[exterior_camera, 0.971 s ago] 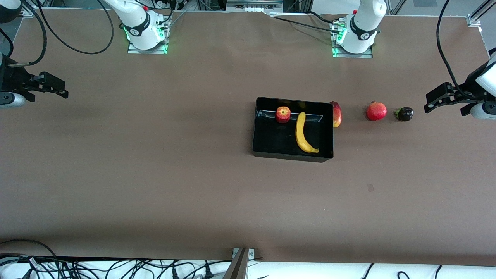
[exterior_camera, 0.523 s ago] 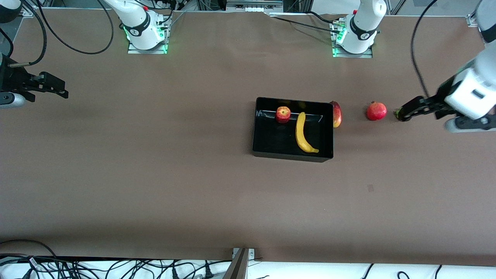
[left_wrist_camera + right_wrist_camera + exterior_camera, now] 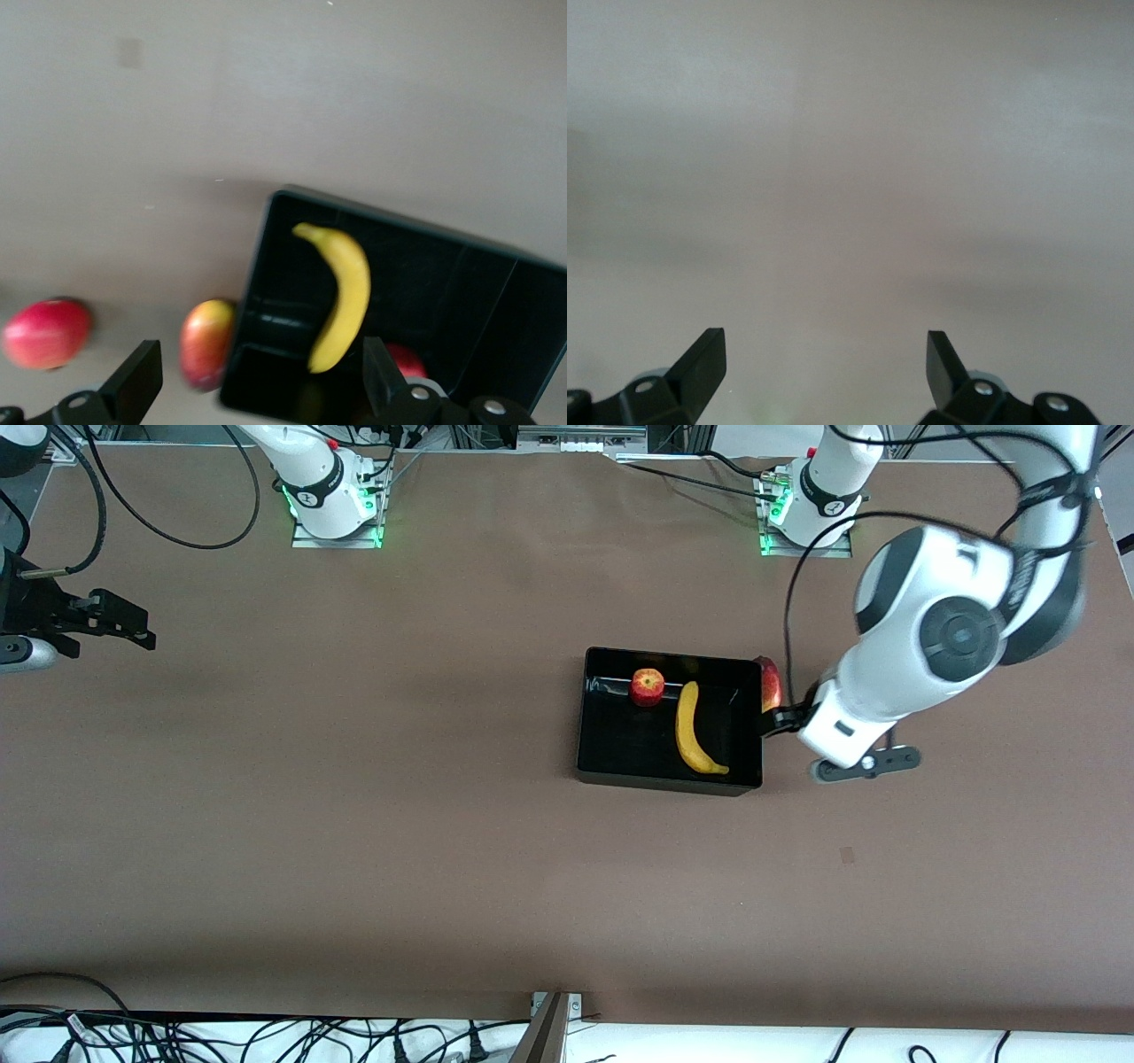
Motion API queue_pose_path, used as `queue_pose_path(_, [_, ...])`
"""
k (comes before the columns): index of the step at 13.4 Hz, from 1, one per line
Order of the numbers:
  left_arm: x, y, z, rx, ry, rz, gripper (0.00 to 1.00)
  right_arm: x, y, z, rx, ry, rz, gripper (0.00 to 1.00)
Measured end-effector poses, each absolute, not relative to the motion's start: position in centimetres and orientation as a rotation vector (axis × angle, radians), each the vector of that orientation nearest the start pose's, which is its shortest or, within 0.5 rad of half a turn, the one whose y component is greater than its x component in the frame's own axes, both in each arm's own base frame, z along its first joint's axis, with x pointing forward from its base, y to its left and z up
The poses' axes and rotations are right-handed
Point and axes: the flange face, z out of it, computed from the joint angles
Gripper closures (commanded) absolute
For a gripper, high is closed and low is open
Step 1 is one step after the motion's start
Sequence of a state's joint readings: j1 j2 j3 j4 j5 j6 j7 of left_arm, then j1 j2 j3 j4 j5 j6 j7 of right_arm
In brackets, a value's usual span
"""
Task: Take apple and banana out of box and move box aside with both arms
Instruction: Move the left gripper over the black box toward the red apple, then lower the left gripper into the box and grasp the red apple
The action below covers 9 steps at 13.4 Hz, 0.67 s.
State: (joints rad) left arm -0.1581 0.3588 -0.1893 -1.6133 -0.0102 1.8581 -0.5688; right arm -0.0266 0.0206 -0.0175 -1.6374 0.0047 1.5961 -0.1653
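Left gripper: fingers spread wide, nothing between them. It hangs above the black bin's wall at the left arm's end and the red-yellow fruit just outside that wall.

Right gripper: fingers likewise wide apart, empty, over bare table at the right arm's end, well apart from everything; that arm waits.

Surface: brown table, matte, running the full width of the front view. Two white arm bases with green lights stand along its farther edge. Black cables lie loose at both ends and along the nearer edge, where the floor below shows white.

Black bin: open-topped, low-walled, glossy inside, set toward the left arm's end of the table.

Banana: yellow, curved, lying crosswise inside the bin, closer to the wall under the left gripper.

Apple: small, red with a yellowish patch, inside the bin by its farther wall, just beside the banana's farther tip; whether they touch cannot be told.

Red-yellow fruit: on the table, against the bin's outer wall.

Red round fruit: seen in the left wrist view only, on the table, apart from the red-yellow fruit.
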Motion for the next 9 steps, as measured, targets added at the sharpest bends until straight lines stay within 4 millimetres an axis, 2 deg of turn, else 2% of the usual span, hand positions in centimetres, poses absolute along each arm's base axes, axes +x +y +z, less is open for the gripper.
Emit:
queue_pose_path(3, [60.8,-25.6,35.4,-3.15,-0.555,0.147,0.0,55.9,-2.4,58.4,-3.124,-0.189,0.095,0.0])
queue_pose_path(5, [59.6,-27.9,32.2,-3.154,-0.606,0.139,0.0,55.9,-2.4,58.4,-3.124,-0.189,0.096,0.0])
queue_pose_path(9, [55.8,-31.1,28.4,-3.119,-0.575,0.228,0.0,55.9,-2.4,58.4,-3.124,-0.189,0.096,0.0])
